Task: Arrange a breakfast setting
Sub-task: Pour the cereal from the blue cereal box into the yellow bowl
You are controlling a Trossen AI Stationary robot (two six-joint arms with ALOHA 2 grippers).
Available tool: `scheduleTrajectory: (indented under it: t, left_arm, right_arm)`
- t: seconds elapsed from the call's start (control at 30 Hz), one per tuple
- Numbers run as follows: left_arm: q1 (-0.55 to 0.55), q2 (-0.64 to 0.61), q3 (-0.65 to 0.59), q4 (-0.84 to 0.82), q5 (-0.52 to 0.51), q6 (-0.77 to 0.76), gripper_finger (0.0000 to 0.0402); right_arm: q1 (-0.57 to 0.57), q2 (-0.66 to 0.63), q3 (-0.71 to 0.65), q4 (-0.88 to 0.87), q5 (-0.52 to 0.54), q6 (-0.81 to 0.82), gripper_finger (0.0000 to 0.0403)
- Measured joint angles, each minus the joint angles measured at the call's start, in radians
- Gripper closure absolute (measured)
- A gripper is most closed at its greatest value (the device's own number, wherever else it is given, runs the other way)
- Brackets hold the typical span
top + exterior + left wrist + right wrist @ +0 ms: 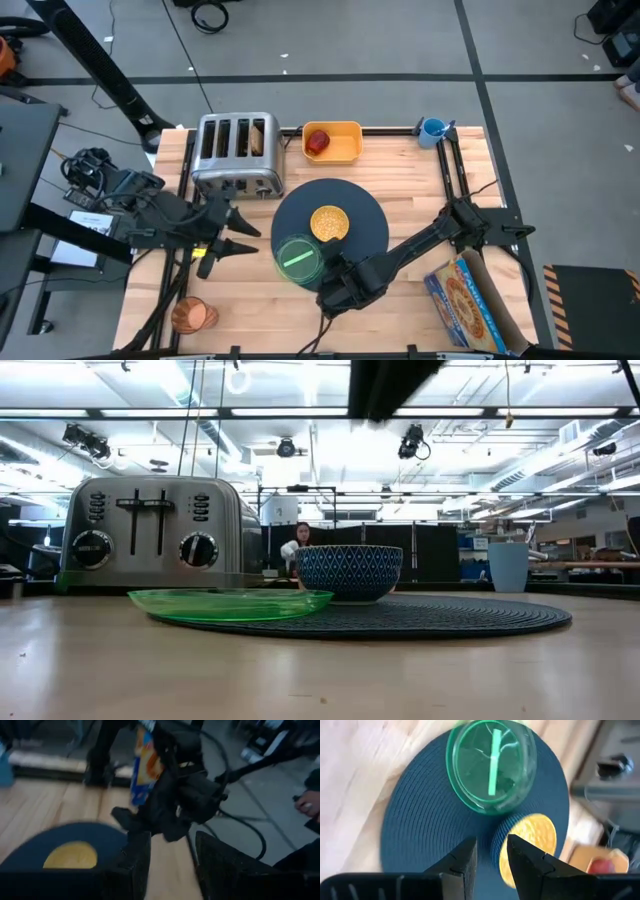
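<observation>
Now the right gripper (333, 292), low in the middle of the high view, has its fingers a little apart, holding nothing. Just beside it, the green plate (297, 258) lies on the round mat (365, 215), near the cereal bowl (329, 223).

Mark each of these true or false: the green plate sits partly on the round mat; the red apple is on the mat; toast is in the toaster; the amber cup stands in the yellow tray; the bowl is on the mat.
1. The small translucent green plate sits partly on the large dark blue-grey round mat. True; it overlaps the mat's edge.
2. The red apple is on the mat. False; it lies in the yellow plastic tray beside the silver four-slot toaster.
3. A toast slice sits in a toaster slot. True.
4. The amber cup stands in the yellow tray. False; it stands on the wooden table near its left front corner.
5. The small blue-patterned cereal bowl is on the mat. True.
</observation>
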Motion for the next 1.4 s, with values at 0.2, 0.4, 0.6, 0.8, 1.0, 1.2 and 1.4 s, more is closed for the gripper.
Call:
scheduleTrajectory:
  t: [0.2, 0.4, 0.6, 0.8, 1.0, 1.2, 1.4]
  left_arm:
    - [-0.029, 0.000, 0.000, 0.101, 0.001, 0.077, 0.0240]
    - [-0.029, 0.000, 0.000, 0.106, -0.002, 0.079, 0.0240]
    - [-0.014, 0.022, 0.000, 0.121, -0.009, 0.136, 0.0240]
    - [0.026, 0.050, 0.000, 0.151, -0.008, 0.191, 0.0240]
    - [0.061, 0.085, -0.001, 0.147, -0.002, 0.195, 0.0240]
    - [0.082, 0.141, 0.000, 0.140, 0.001, 0.194, 0.0240]
    - [0.082, 0.196, 0.000, 0.141, 0.001, 0.183, 0.0240]
  right_arm:
    - [0.008, 0.000, 0.216, -0.182, 0.000, 0.189, 0.0288]
    - [0.025, -0.110, 0.250, -0.293, -0.044, 0.546, 0.0288]
    - [0.037, -0.287, 0.197, -0.285, -0.087, 0.828, 0.0288]
    - [0.054, -0.437, 0.197, -0.287, -0.089, 1.053, 0.0288]
    - [0.109, -0.524, 0.197, -0.289, -0.232, 1.251, 0.0290]
    - [0.209, -0.536, 0.197, -0.289, -0.289, 1.328, 0.0294]
    - [0.312, -0.547, 0.195, -0.289, -0.319, 1.439, 0.0294]
